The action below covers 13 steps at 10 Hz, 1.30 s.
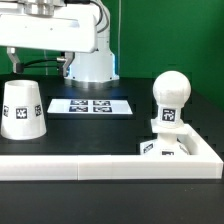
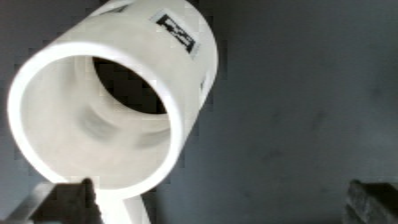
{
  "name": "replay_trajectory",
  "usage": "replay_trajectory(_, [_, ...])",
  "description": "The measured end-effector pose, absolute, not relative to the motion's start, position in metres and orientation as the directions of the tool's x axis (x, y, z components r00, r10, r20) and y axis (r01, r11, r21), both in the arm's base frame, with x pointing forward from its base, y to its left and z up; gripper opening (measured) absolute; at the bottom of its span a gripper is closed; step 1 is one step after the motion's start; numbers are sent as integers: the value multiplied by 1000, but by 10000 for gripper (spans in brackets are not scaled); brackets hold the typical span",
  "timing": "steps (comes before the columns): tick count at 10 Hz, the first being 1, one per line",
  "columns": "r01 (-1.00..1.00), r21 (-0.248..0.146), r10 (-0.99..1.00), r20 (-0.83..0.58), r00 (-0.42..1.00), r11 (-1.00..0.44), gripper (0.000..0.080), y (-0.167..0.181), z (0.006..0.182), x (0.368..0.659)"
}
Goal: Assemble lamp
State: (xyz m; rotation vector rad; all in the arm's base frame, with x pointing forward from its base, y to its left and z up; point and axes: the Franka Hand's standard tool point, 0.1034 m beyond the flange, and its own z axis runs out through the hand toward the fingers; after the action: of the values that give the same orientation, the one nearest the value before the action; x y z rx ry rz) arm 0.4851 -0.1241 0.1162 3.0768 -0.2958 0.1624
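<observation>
Bulb [image 1: 171, 97] sits upright on the square base [image 1: 166, 148], its round head above a tagged neck, and serves well as the landmark: base and bulb together stand in the corner formed by the white border rail [image 1: 100, 166], which runs along the front of the dark bench [image 1: 100, 128] and turns back just beyond the bulb on the exterior view's right. Tags show on the bulb's neck and on the base's front edge.

Shade [image 1: 22, 108] stands well apart from the bulb, toward the exterior view's left, resting on its wide end with the narrow end up and a tag facing the camera. Between shade and bulb, farther back on the bench, lies the marker board [image 1: 91, 104], flat, with its dark tags. Behind that board rises the white robot pedestal [image 1: 90, 62].

In the wrist view the shade [image 2: 125, 110] fills much of the picture, seen into its open mouth, a tag on its outer wall. Two dark gripper fingertips [image 2: 68, 196] appear at the picture's edges, spread wide with the gripper [image 2: 222, 200] holding nothing; one fingertip sits just beside the shade's rim, and contact cannot be judged.
</observation>
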Motion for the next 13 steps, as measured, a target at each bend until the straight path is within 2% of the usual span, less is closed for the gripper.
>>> replay_trajectory(3, [-187, 43, -182, 108, 977, -981, 698, -122, 109, 481])
replay_trajectory(10, [-172, 85, -163, 102, 981, -982, 698, -125, 76, 475])
replay_trajectory(12, [-168, 89, -159, 98, 982, -982, 698, -125, 72, 473])
replay_trajectory(13, [-166, 90, -157, 96, 983, -982, 583, -124, 70, 473])
